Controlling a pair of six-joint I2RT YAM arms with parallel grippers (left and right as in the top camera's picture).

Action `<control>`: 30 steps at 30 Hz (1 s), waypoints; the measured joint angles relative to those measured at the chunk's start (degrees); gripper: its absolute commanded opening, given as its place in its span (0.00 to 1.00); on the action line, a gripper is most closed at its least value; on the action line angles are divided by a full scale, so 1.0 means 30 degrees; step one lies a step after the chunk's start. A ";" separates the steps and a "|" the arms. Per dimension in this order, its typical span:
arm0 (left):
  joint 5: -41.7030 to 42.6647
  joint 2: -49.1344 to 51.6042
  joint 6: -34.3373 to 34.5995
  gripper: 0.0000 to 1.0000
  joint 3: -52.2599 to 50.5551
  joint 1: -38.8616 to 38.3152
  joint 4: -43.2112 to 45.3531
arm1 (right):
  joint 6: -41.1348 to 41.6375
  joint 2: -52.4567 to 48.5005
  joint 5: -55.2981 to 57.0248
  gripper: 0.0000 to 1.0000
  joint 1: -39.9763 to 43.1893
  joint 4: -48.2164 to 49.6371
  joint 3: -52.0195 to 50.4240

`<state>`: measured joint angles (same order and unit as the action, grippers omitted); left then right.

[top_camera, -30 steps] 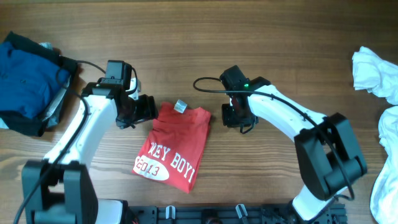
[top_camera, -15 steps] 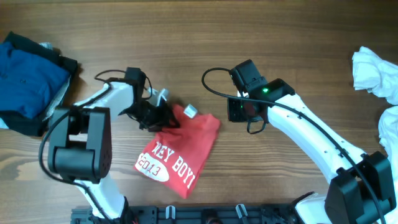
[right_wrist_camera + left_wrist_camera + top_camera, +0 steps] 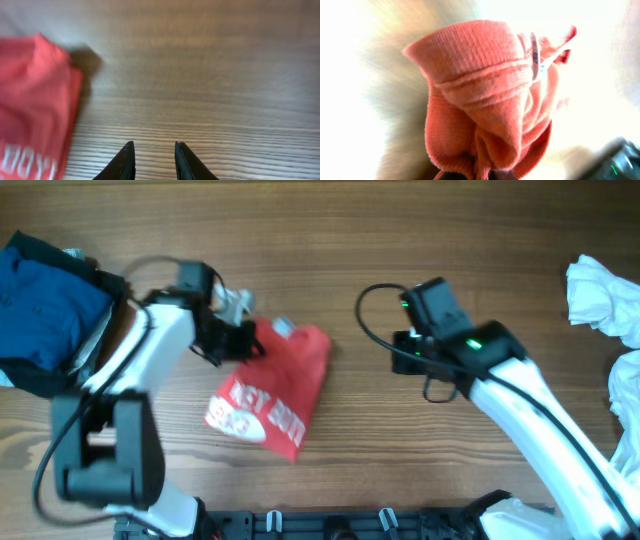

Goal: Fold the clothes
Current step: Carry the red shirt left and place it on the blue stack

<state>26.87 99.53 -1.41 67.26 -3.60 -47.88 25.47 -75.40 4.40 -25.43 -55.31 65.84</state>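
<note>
The clothes in play are a red T-shirt (image 3: 272, 385) with white lettering, lying folded at the table's middle left. My left gripper (image 3: 248, 343) sits at the shirt's upper left corner and is shut on a bunch of its collar edge. In the left wrist view the ribbed red fabric (image 3: 485, 100) fills the middle of the frame, pinched between the jaws at the bottom (image 3: 480, 174). My right gripper (image 3: 408, 360) hovers over bare wood to the right of the shirt, apart from it. Its fingertips (image 3: 129, 159) stand a little apart with nothing between them, and the shirt (image 3: 35, 100) lies at the left.
A pile of blue and dark garments (image 3: 40, 305) lies at the far left edge. White garments (image 3: 603, 295) lie at the right edge, with more white cloth (image 3: 625, 445) below them. The wooden table (image 3: 420, 240) is bare at the back.
The left gripper has shut on the shirt's collar edge and dragged the shirt leftward. The right arm has pulled away to the right, off the shirt.
</note>
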 measured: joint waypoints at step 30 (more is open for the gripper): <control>-1.2655 -0.3337 0.1872 0.11 0.1209 1.2648 1.3617 | -0.0189 0.3402 0.1195 0.27 0.0087 -0.1938 0.0109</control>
<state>-11.09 89.52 4.21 70.89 34.35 -7.03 24.91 -65.19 7.99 -25.17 -61.12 66.17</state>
